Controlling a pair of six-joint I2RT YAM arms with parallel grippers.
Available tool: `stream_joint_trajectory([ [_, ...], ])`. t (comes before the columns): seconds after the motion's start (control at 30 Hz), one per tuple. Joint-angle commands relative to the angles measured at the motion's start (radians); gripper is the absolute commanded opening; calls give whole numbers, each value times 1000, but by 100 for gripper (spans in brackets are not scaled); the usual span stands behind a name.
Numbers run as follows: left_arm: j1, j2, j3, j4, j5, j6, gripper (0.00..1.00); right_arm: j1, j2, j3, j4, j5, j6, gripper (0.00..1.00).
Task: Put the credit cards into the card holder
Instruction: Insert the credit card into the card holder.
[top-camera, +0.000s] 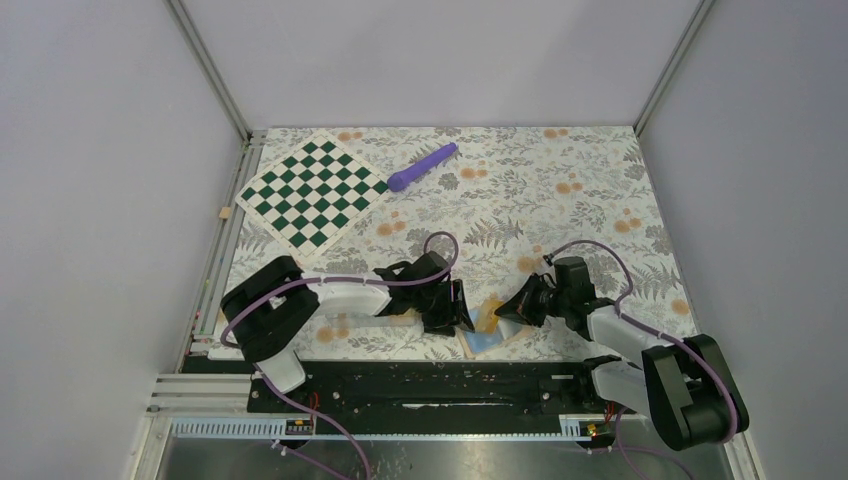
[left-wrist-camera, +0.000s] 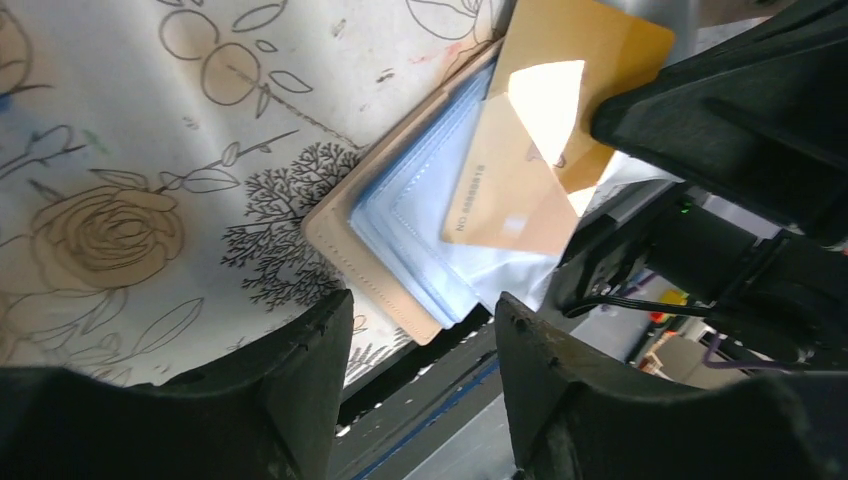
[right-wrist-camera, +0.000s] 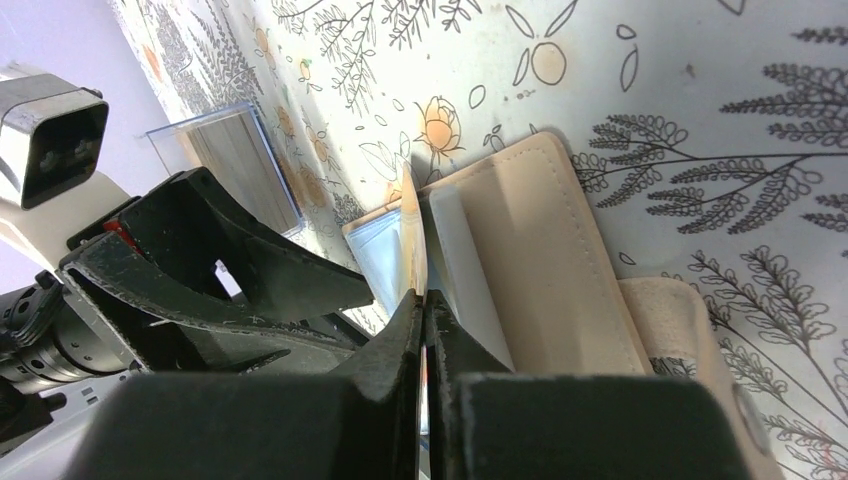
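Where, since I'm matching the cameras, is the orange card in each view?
Top: card low centre, at the wallet's upper edge.
Left wrist: card upper centre, over blue pockets.
Right wrist: card edge-on, centre, pinched by right gripper.
Shared landmark: the tan wallet.

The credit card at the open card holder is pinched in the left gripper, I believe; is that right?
Not quite: the right gripper pinches the credit card at the open card holder; the right wrist view shows its jaws shut on the card's edge. The left gripper is open.
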Motion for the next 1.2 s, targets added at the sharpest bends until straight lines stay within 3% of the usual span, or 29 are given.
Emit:
stream_joint_trajectory([
  [0.0,11,29,-51,166,27,-77,55,1,-5,-23,6,44,17,0],
  [0.17,18,3,-82,310,58,-94,53,1,15,-38,48,34,42,0],
  [0.63,56,-113,-161,453,39,-81,41,1,19,-58,101,15,85,0],
  [0.73,63,-105,-127,355,29,-30,40,2,-2,-10,-7,31,16,0],
  [0.9,64,-47,31,18,-39,122,38,1,-74,66,-217,70,-86,0],
  [1.07,46,1,96,-82,-57,170,35,1,-88,56,-246,68,-96,0],
  [1.17,8,54,179,-218,-138,232,44,1,-65,54,-230,55,-95,0],
])
